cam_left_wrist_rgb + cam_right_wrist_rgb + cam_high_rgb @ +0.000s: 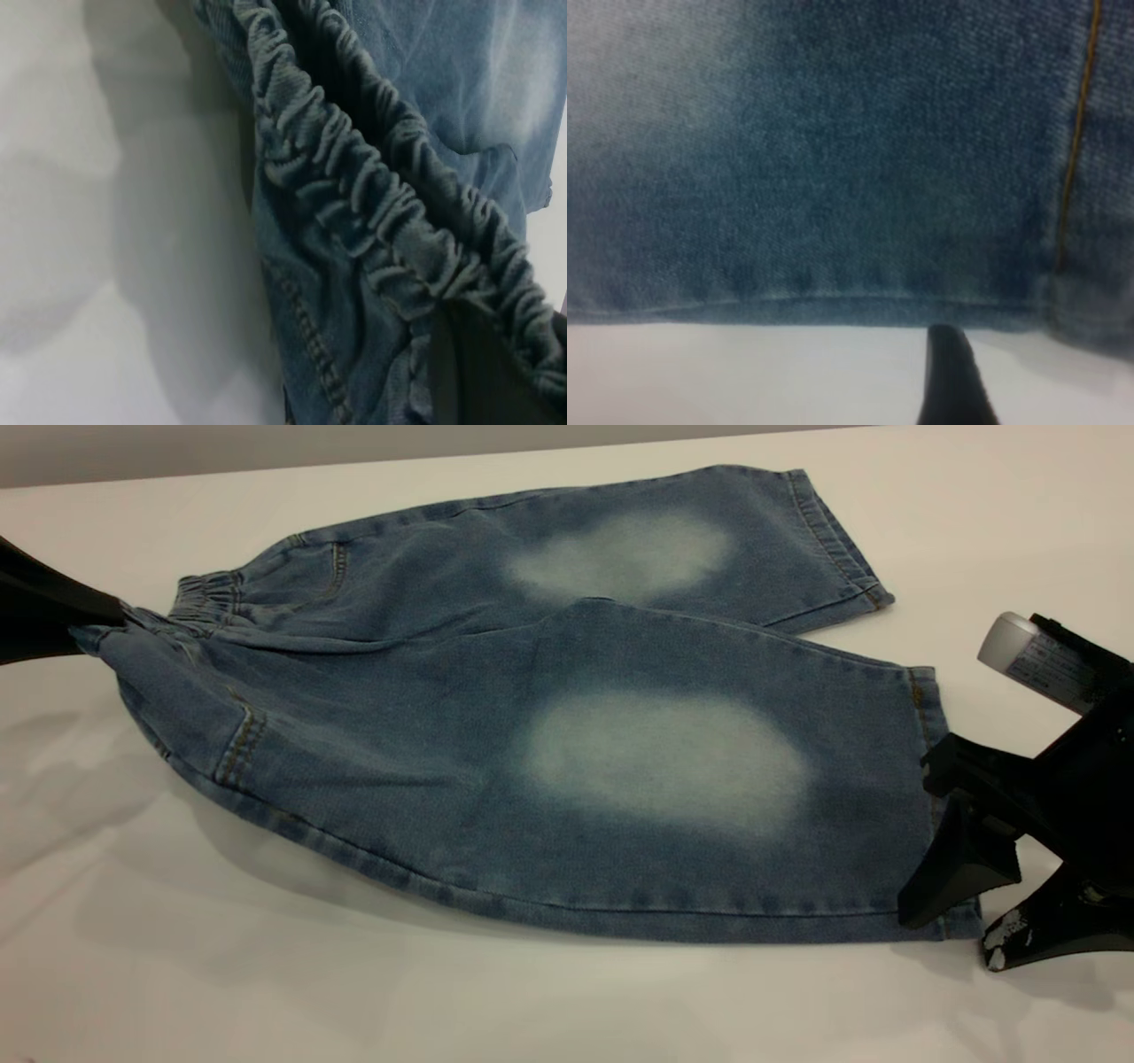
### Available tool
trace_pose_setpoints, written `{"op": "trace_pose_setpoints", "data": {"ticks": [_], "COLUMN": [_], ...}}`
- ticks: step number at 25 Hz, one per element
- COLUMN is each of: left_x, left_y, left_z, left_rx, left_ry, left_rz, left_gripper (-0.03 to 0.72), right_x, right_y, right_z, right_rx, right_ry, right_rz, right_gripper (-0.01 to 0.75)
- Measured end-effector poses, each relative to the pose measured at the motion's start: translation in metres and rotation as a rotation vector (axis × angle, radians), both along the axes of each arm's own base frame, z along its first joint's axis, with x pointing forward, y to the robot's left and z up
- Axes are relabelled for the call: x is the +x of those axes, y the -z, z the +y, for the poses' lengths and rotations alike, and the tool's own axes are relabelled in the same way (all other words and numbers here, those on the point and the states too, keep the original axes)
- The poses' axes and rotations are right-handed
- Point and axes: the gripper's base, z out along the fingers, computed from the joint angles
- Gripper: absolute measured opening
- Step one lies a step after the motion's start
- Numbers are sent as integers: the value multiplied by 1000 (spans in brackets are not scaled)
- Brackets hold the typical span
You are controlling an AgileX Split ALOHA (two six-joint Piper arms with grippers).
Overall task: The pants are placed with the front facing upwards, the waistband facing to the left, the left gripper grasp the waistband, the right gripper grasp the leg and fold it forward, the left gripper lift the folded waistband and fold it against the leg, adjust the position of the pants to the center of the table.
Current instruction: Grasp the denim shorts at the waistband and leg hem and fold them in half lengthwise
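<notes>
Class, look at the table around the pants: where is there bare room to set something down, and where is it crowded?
Bare table runs along the front, below the near leg. More lies behind the far leg. It is crowded at the waistband, where the left gripper meets it, and at the near hem, where the right gripper stands open.

- You have one non-task item logged in the exterior view: a plain grey backdrop [266,444].
- It sits as a strip from 10 to 12 o'clock, widest at 10 o'clock and thinning out towards 1 o'clock.
- Its surface is flat and unmarked.
</notes>
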Motion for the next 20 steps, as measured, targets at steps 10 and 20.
{"op": "trace_pose_setpoints", "data": {"ticks": [10, 20], "left_x": [0, 0], "left_y": [0, 0], "left_z": [0, 0], "left_rx": [-1, -1], "left_ry": [0, 1], "left_rz": [0, -1], "left_gripper": [114, 114], "right_x": [4, 4], "right_y": [1, -2], "right_z": [-2, 3], "right_rx": [-25, 45], "right_ry": [87, 35], "right_rz": [-14, -30], "right_gripper": [371, 371]}}
